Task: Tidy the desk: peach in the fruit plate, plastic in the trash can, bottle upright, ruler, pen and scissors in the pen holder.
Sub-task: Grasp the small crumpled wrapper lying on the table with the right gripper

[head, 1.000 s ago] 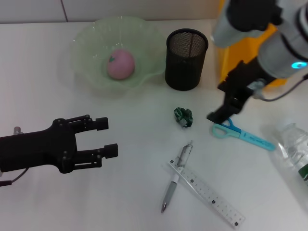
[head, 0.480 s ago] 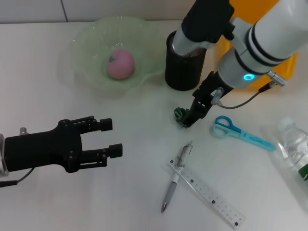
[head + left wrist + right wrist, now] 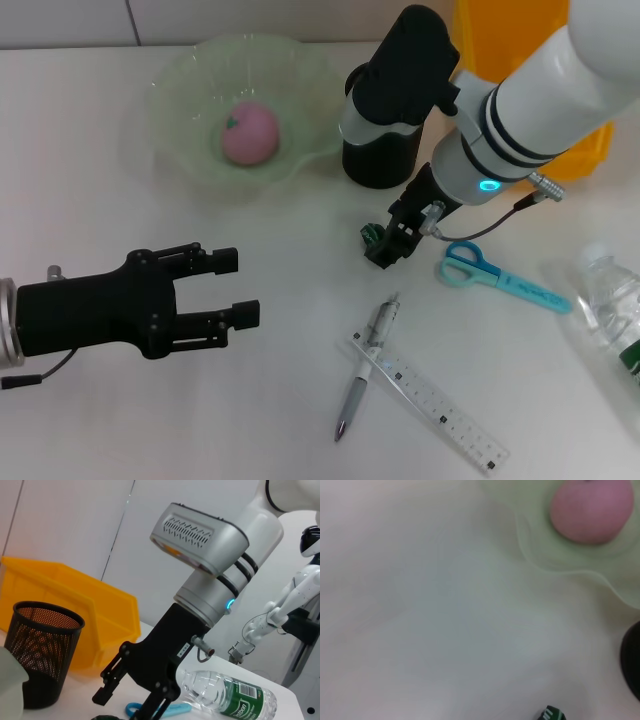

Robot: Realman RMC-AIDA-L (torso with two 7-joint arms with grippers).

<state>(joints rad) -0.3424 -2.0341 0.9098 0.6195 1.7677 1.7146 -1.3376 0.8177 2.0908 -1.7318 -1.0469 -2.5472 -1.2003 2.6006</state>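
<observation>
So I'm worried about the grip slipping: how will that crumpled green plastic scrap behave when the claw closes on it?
The crumpled green plastic is small and wadded, so it is probably very light and will likely squash rather than resist. It lies loose on the white desk, so a nudge from the right claw may skid it aside. It seems unlikely to roll far.

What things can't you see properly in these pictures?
- Green plastic scrap: in the head view the right gripper covers most of it; the right wrist view cuts it at the edge.
- Bottle: cut off by the head view's edge.
- Pen holder: the right arm hides its top in the head view.
- Inside the yellow bin: its wall hides it in the left wrist view.
</observation>
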